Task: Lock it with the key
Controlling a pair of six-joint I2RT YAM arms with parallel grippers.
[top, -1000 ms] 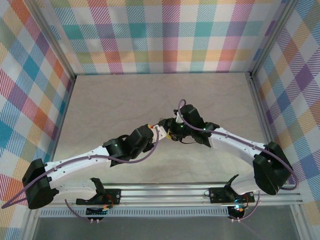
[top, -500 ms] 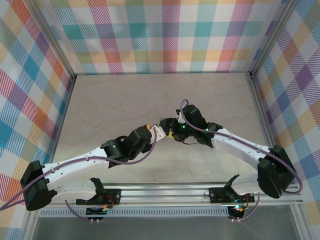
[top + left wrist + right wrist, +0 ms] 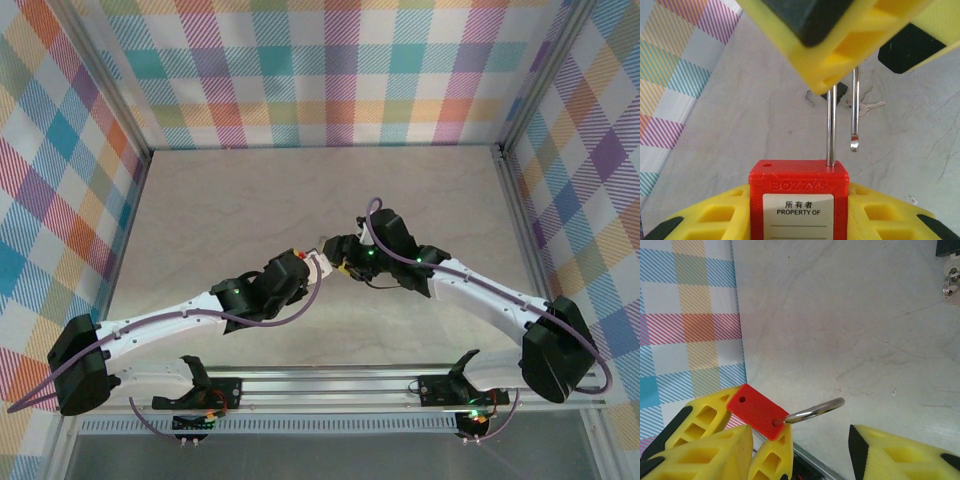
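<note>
Operator: Currently, where is the padlock (image 3: 798, 186)?
Technician: Pinched in the left hand (image 3: 302, 267), shackle (image 3: 830, 125) open. Right hand (image 3: 339, 254) is spread, shackle between its fingers. Key (image 3: 871, 106) lies on the bench (image 3: 740, 125), well apart

Overhead; both wrists close on padlock (image 3: 798, 200)

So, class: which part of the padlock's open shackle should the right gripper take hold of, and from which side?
Likely the curved top of the shackle, approached from the end away from the body of the padlock, which the left gripper clamps. The free leg hangs clear of the body, so the bend offers two open sides for the right gripper to close across.
</note>
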